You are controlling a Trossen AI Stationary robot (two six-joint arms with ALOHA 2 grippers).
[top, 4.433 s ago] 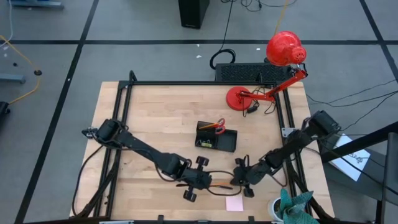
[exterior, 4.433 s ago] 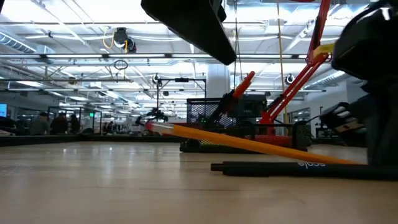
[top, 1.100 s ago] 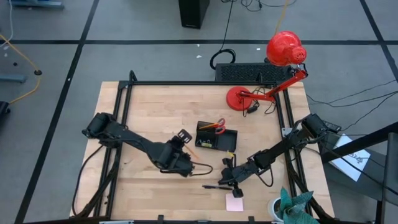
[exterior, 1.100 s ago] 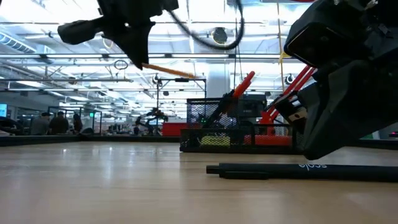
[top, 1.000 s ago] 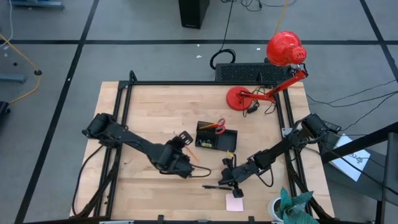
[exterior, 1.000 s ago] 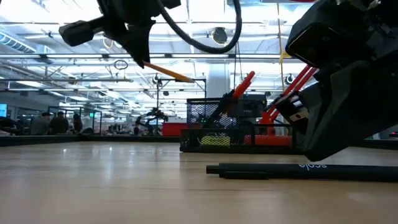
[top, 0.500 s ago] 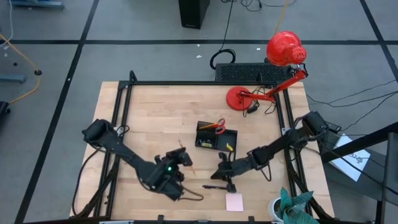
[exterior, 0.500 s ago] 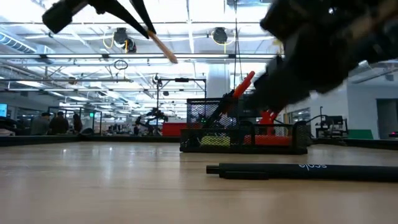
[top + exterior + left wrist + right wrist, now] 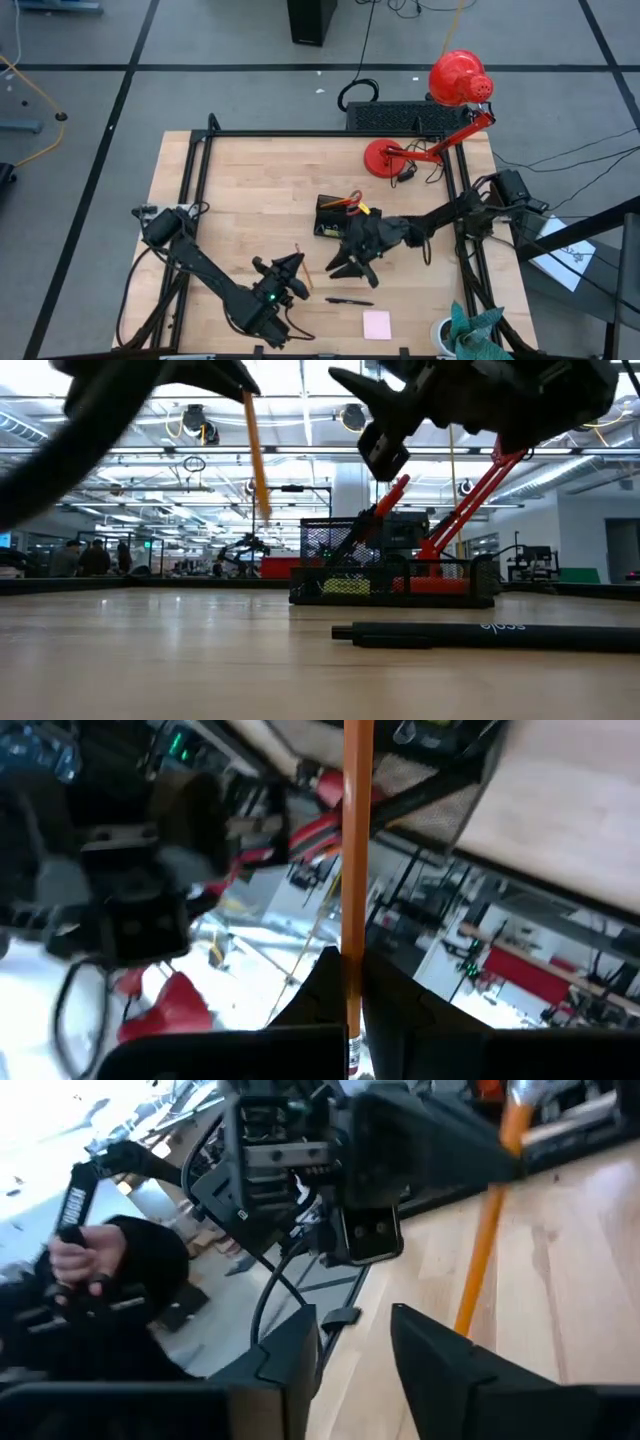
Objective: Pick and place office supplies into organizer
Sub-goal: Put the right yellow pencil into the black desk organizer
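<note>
Both arms have swung since a second ago: my left gripper (image 9: 290,266), lower centre, pinches the thin orange pencil (image 9: 303,276), right gripper (image 9: 345,268) empty, part-open beside the black compartmented organizer tray (image 9: 372,218), so next I carry it there.

My left gripper (image 9: 296,262) now carries the pencil (image 9: 303,272) higher above the table, while my right gripper (image 9: 346,268) lifts off the pen (image 9: 348,301), fingers parted.
</note>
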